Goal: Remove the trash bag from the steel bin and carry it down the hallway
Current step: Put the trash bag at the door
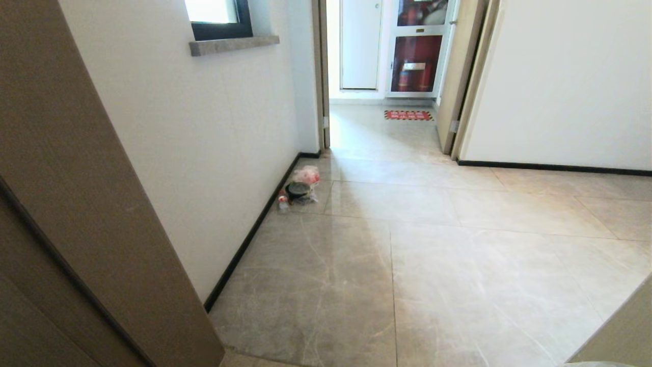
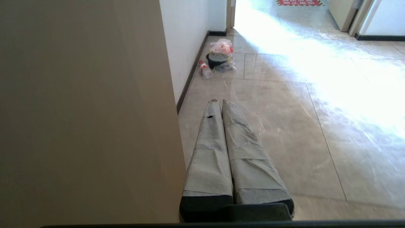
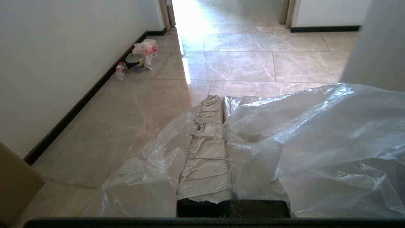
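item, carry step: right gripper point(image 3: 221, 99) fingers clamping fully on the trash bag point(image 3: 316, 136) billowing over them above the hallway point(image 1: 433, 255) floor, left gripper point(image 2: 219, 101) fingers pressing together empty; advice: keeping grip firm, steering off the floor clutter point(image 1: 300, 187).

The right pincer point(image 3: 221, 101) is closed on the trash bag point(image 3: 300, 139). A litter pile point(image 3: 139, 58) lies by the wall point(image 3: 63, 47).

clear trash bag point(image 3: 316, 133), beige marbled hallway point(image 1: 433, 255)
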`<state>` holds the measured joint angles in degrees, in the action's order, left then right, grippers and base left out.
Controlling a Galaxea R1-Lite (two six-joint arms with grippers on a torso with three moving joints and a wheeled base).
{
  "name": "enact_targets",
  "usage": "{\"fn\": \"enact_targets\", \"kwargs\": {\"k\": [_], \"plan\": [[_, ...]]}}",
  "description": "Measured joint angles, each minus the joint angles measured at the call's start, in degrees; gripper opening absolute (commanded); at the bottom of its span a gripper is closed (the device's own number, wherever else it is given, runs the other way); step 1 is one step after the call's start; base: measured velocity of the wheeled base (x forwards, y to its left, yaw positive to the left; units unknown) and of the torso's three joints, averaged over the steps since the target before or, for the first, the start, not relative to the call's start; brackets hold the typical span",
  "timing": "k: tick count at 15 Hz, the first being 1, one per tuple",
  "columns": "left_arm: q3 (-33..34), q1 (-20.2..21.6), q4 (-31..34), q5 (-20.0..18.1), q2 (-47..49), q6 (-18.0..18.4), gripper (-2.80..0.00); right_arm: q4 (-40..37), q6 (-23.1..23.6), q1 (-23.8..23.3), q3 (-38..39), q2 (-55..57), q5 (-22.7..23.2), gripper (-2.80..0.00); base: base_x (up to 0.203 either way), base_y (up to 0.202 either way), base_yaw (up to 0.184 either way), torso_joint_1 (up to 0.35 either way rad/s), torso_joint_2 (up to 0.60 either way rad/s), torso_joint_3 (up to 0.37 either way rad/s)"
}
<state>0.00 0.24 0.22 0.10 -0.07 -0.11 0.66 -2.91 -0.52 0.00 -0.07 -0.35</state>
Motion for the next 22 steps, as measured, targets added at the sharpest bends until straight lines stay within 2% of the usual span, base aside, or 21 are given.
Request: {"fn": "enact_targets", "kwargs": {"k": [18, 22], "plan": [[0.0, 0.0, 0.1, 0.0, 0.0, 0.0, -2.8, 0.0, 0.0, 0.0, 0.0, 0.0, 0.0, -2.8, 0.19, 0.0, 0.002, 0.003, 0.0, 0.002], [0.0, 0.0, 0.0, 0.0, 0.0, 0.0, -2.8, 0.0, 0.0, 0.0, 0.0, 0.0, 0.0, -2.8, 0.022, 0.0, 0.0, 0.0, 0.0, -0.001]]}}
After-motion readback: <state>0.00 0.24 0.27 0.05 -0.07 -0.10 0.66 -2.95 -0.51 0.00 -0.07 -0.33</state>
